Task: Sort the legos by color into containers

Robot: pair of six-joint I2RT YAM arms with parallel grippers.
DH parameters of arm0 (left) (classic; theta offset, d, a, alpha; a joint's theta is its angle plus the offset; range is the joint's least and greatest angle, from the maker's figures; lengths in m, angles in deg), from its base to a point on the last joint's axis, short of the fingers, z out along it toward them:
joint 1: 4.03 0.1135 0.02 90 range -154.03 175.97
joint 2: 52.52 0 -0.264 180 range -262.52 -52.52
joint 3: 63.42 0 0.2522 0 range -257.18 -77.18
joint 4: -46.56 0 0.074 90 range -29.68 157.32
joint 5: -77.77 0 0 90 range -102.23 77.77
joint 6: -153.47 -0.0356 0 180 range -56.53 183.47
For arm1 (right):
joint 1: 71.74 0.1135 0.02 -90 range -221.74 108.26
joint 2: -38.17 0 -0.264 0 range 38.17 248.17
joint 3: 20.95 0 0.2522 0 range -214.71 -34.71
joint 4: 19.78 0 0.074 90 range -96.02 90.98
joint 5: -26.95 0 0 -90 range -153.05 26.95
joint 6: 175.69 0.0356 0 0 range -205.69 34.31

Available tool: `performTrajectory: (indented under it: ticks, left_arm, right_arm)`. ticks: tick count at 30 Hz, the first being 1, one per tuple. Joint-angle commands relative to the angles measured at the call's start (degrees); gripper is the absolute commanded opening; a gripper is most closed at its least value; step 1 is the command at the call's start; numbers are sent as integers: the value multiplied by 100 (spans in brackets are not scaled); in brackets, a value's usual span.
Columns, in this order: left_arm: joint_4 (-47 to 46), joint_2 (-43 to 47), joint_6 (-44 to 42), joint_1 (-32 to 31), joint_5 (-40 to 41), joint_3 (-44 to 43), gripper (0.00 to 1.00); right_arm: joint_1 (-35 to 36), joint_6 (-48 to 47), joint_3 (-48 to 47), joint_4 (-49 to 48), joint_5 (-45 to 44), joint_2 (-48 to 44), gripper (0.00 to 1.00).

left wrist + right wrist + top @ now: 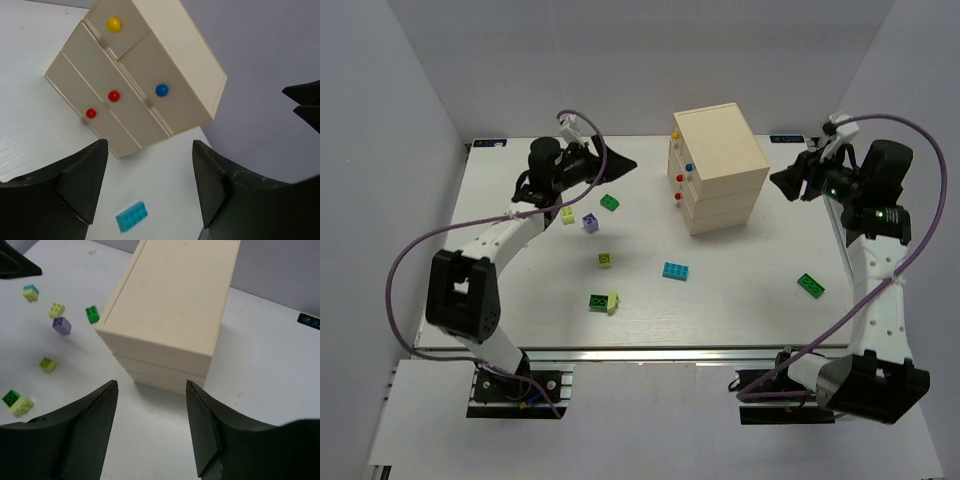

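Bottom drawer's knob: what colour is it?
The knob is red; left wrist view shows it best.

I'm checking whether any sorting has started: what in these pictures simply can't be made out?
Drawer contents: the chest has its drawers shut in the left wrist view.
Chest front: the right wrist view shows only its top and a plain side.
Green and pale yellow-green bricks: too small in the top view to tell joined from touching.
Other bricks, left wrist view: only the blue brick shows; the left tool and frame edges hide the rest.
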Motion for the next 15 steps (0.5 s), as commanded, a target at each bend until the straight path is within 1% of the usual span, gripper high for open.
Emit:
performTrajectory:
  ticks: [1, 2, 3, 4, 5, 6, 7, 8, 9, 10, 15]
  left_arm:
    - [-169, -639, 526, -129, 168, -707, 78]
    - [-178, -1041, 562, -216, 203, -1153, 78]
    - [-135, -1236, 571, -286, 255, -1366, 78]
    - [-100, -1430, 571, -287, 317, -1577, 78]
    - [-73, -1597, 562, -348, 465, -2006, 78]
    - [14, -1929, 562, -349, 536, -2210, 78]
    - [32, -2089, 597, -409, 589, -2395, 78]
    - [33, -2239, 624, -410, 625, -2553, 78]
    - [-20, -2510, 659, -410, 695, -2842, 77]
    - [-37, -2608, 694, -480, 765, -2949, 77]
    - [-371, -3145, 870, -533, 1055, -3433, 75]
  right_arm:
    - [30, 1509, -698, -473, -10, 524, 65]
    - [48, 1659, -849, -544, -1, 891, 71]
    - [39, 1765, -990, -597, 8, 1104, 76]
    - [91, 1958, -1174, -641, 16, 1315, 79]
    - [101, 2038, -1489, -667, 51, 1761, 81]
    - [109, 2091, -1666, -685, 69, 1965, 83]
    - [144, 2161, -1990, -668, 8, 2141, 83]
    - [145, 2179, -2106, -694, -45, 2439, 83]
    - [206, 2188, -2177, -851, -106, 2564, 83]
    - [206, 2232, -2238, -904, -150, 2643, 83]
    - [329, 2575, -2914, -949, 122, 3530, 82]
